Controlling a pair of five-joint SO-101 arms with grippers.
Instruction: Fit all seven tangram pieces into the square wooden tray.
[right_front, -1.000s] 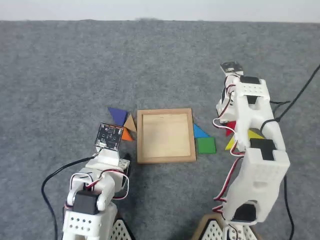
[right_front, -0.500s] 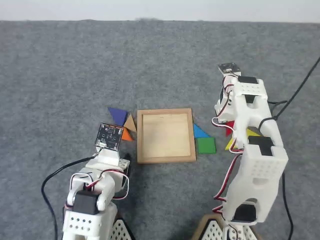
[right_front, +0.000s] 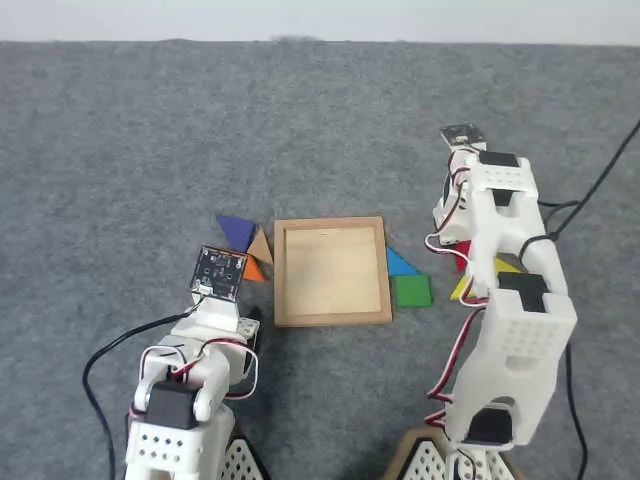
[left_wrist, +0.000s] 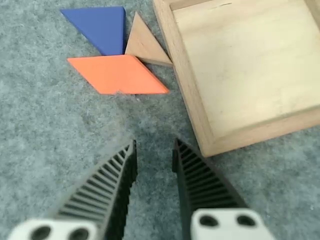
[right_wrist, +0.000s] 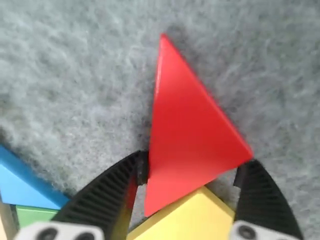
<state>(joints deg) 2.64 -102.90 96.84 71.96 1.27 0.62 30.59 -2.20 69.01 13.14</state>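
The square wooden tray (right_front: 332, 222) lies empty mid-table. Left of it sit a dark blue triangle (right_front: 237, 232), a tan triangle (right_front: 262, 245) and an orange parallelogram (right_front: 254, 270). Right of it lie a light blue triangle (right_front: 399, 263) and a green square (right_front: 412, 291). My right gripper (right_wrist: 192, 167) is shut on a red triangle (right_wrist: 187, 125), whose near edge overlaps a yellow piece (right_wrist: 190, 217). My left gripper (left_wrist: 154, 150) hangs open over bare carpet, by the tray's near left corner (left_wrist: 207, 147) and short of the orange parallelogram (left_wrist: 117, 74).
Grey carpet (right_front: 300, 130) covers the whole table, with wide free room beyond the tray. The right arm's body (right_front: 510, 330) stands over the red (right_front: 459, 255) and yellow (right_front: 510, 268) pieces. Cables trail at the near left and far right.
The right arm shifted slightly to the far left, then came back to about where it was. The left arm and the pieces have not moved.
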